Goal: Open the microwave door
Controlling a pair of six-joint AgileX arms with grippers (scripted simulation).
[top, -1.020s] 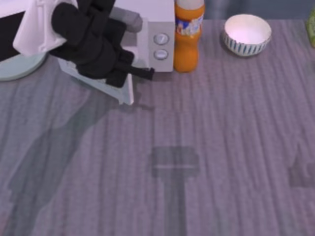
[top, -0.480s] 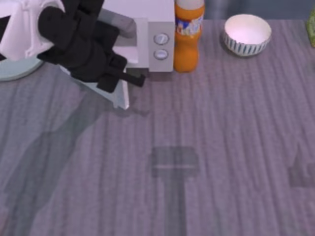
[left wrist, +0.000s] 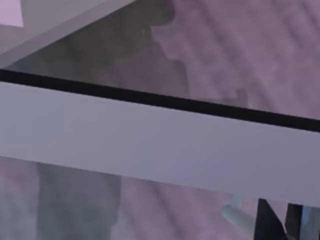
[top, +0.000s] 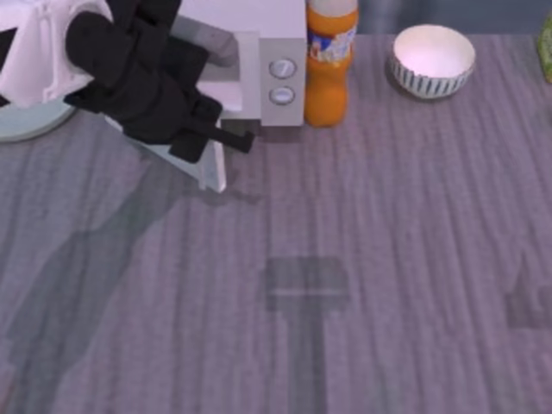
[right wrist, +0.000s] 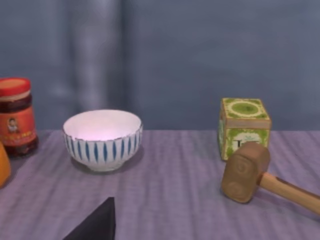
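The white microwave (top: 259, 26) stands at the table's back left, with two round knobs (top: 282, 81) on its front panel. The microwave door (top: 211, 168) is swung out to the left, leaving the cavity open. My left gripper (top: 237, 138) hangs over the door's free end, shut on the slim handle (left wrist: 240, 217). In the left wrist view the door's white top edge (left wrist: 160, 145) crosses the picture, and a black fingertip (left wrist: 270, 225) touches the handle. My right gripper (right wrist: 102, 222) is parked out of the top view, low over the right side of the table.
An orange bottle (top: 330, 60) stands against the microwave's right side. A striped bowl (top: 433, 59) sits at the back right. A red-lidded jar (right wrist: 16, 117), a green box (right wrist: 244, 125) and a wooden mallet (right wrist: 247, 172) are near it. A pale round disc (top: 34, 116) lies at the far left.
Over the first half second my left arm moved left and slightly to the front, swinging the door wider. Since then nothing has moved.
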